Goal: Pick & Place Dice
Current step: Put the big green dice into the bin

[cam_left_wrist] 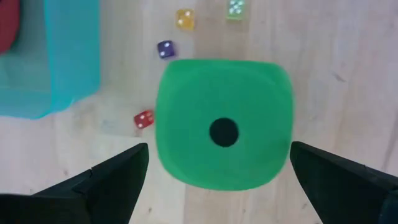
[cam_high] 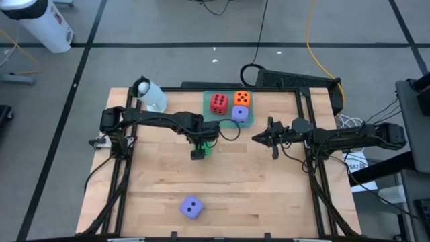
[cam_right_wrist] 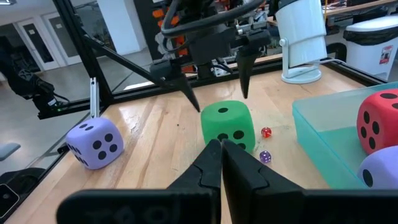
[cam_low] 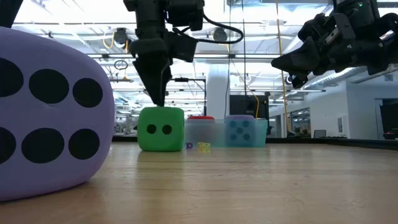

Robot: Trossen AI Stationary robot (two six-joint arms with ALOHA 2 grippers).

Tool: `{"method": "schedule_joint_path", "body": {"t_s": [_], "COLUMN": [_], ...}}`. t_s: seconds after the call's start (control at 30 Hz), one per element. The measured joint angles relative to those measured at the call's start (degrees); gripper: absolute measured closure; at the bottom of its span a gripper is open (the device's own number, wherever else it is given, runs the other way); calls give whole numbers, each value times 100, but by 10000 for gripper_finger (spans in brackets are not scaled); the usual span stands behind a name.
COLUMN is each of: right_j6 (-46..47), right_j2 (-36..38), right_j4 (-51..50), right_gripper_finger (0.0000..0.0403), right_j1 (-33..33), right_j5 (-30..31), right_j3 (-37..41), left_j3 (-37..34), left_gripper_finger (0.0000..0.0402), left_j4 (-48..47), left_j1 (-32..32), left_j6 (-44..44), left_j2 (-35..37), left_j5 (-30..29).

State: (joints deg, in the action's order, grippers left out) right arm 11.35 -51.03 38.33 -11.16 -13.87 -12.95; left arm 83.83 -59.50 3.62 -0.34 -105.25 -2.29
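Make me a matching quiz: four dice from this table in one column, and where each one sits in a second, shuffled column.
1. green die
2. red die
3. orange die
4. lone purple die

A. table's near edge, alone
B. tray, beside the orange die
C. under the open left gripper
D. tray, above the other purple die

Pairs: 1-C, 2-B, 3-D, 4-A

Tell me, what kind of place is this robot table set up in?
Probably a large robotics lab or workshop. The wooden table stands on a grey floor marked with black tape lines, a yellow cable trails across it, and the low view shows a big open hall with rows of ceiling lights.
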Motion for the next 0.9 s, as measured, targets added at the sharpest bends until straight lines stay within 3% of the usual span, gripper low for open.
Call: {"method": "schedule_joint_path", "body": {"t_s": [0.53, 0.9], "right_j6": [22, 13], "right_j2": [0, 2], "right_j4": [44, 81], "right_gripper_finger": [399, 398], "right_j1": [0, 0], "right_j5": [-9, -9], "right_j3": [0, 0], "left_j3": [-76, -688], "left_gripper_finger": [2, 2], "left_j4": [530, 1144], "left_j1": [172, 267], "left_j6": [168, 173], "left_j2": [-61, -17], "left_j5": [462, 582]}}
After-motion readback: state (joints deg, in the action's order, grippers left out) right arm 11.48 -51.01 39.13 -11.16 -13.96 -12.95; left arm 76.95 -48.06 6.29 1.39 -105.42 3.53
